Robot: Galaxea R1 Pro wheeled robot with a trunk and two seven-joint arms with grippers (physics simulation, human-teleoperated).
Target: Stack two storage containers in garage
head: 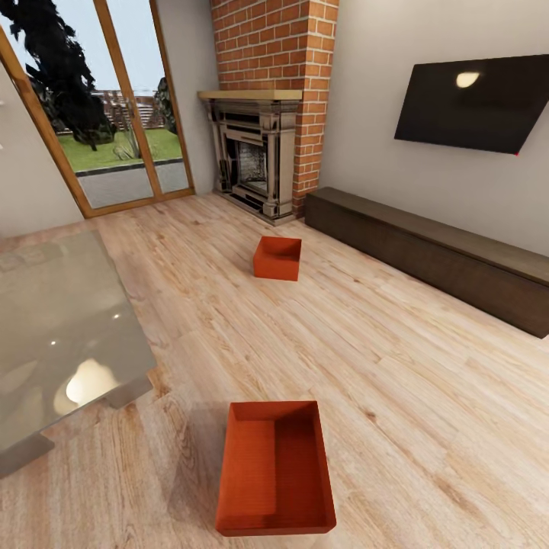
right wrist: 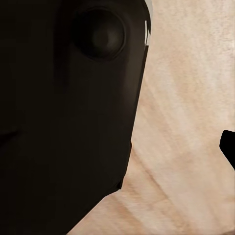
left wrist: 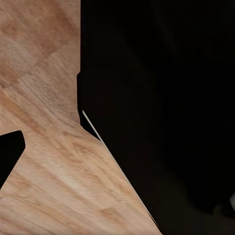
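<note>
— Dark robot body crowds the left wrist view, and likewise the right. Are the grippers released or clenched?
— Cannot tell; no fingertips are clear, just light wood floor beside them.
— And the tubs?
— Nearer orange-red tub sits on the planks by the glass table's corner. Farther tub lies near the brick fireplace, well apart.

Head camera high over wood-plank flooring; both wrist cameras close above it.
</note>
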